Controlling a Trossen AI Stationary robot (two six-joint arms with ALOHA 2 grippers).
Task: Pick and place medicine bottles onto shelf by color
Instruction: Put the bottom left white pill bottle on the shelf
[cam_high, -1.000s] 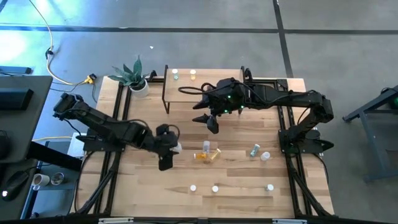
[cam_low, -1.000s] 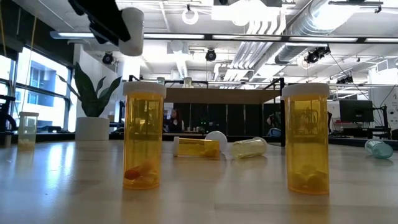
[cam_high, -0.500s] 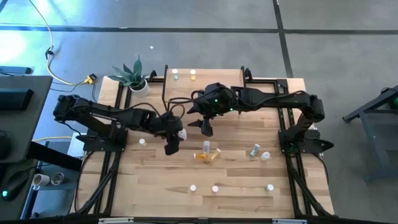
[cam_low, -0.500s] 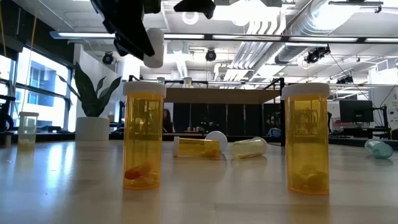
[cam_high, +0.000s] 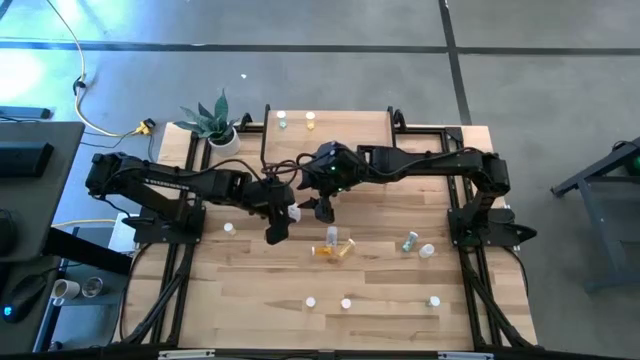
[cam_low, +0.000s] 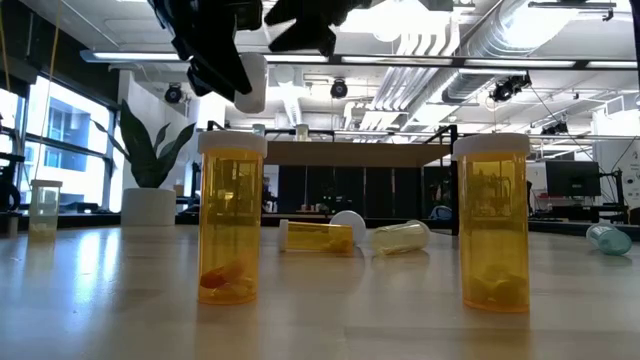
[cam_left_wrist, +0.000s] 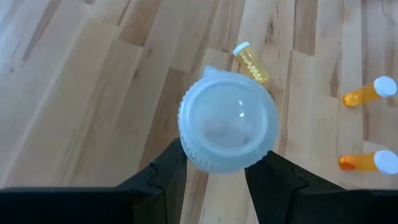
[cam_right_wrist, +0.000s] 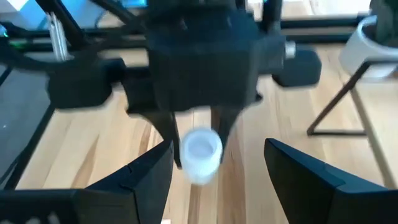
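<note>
Left claw (cam_high: 281, 217) clamped on a white bottle (cam_left_wrist: 227, 127) mid-table, now carried inward from the left edge while the open right claw (cam_high: 322, 209) swung in to face it: looks like a handoff toward the shelf (cam_high: 330, 135)

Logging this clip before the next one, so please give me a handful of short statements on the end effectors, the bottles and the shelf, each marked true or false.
1. The left end effector holds a white bottle above the table. True.
2. The right end effector is shut on an orange bottle. False: it is open and holds nothing, facing the left one's white bottle.
3. Two bottles stand on the shelf. True.
4. All orange bottles stand upright. False: in the low view two stand in front, and one lies on its side behind them.
5. The plant sits on the shelf. False: it stands on the table beside the shelf.
</note>
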